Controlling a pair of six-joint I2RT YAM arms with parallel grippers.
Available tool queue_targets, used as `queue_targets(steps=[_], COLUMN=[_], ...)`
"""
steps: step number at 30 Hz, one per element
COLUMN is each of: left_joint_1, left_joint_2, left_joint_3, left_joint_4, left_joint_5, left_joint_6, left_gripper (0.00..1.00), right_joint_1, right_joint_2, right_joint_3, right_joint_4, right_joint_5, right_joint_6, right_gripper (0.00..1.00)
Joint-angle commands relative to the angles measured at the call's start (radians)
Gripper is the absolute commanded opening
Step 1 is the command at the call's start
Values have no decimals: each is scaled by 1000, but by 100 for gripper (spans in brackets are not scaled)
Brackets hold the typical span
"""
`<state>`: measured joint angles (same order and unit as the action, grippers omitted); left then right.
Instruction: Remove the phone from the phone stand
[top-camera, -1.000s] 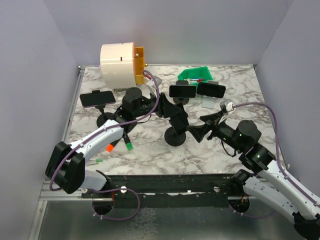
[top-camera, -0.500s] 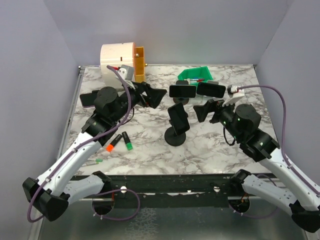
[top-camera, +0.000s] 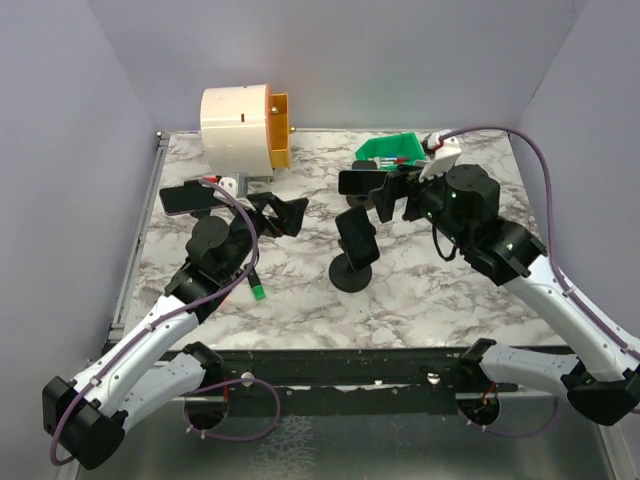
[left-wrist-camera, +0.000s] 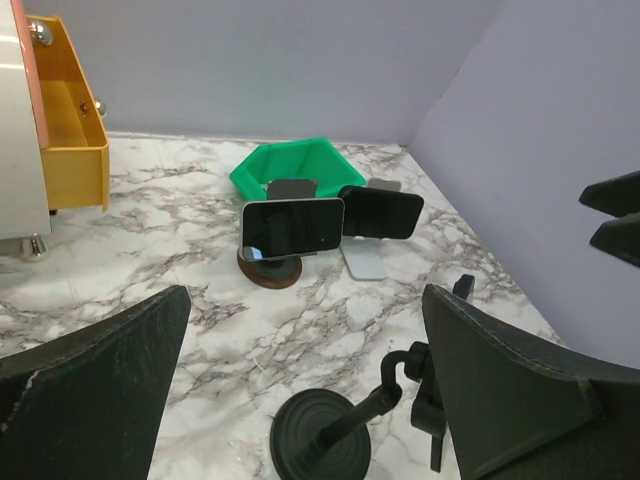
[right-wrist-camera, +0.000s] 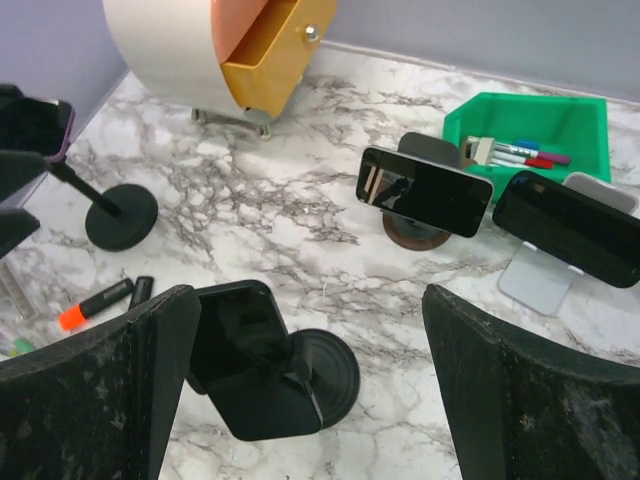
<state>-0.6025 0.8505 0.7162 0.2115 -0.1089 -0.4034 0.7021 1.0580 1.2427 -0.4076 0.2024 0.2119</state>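
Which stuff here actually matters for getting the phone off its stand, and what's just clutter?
Job (likely target, it sits between both arms):
- centre phone
- black stand holding it

Lying about:
- purple-cased phone, brown-stand phone and grey-stand phone, all on their own stands
- drawer unit
- green bin
- green marker, orange marker

The table is white marble veined grey. Far left, a cream drum carries an orange drawer; far right, the bin is bright green. The middle phone stand and its phone are black, and the left phone has a purple case.
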Motion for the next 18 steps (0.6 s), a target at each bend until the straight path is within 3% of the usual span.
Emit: queue_targets(steps=[1, 5, 9, 18], left_joint_1=[3, 3, 3, 2], left_joint_2=[-41, -53, -73, -52], left_joint_3=[-4, 4, 1, 13], left_joint_4=[61, 17, -13, -39], left_joint_5=[11, 9, -15, 34], left_joint_6=[58, 101, 121, 142], left_gripper=[99, 99, 99, 99], right_joint_1=[85, 107, 109, 127], right_joint_2=[70, 120, 105, 175], right_joint_3=[75, 108, 63, 102], right_joint_4=[-182, -251, -199, -246], right_joint_5=[96, 41, -81, -121], right_joint_6=[-92, -121, -131, -103], right_gripper=[98, 100, 100, 100])
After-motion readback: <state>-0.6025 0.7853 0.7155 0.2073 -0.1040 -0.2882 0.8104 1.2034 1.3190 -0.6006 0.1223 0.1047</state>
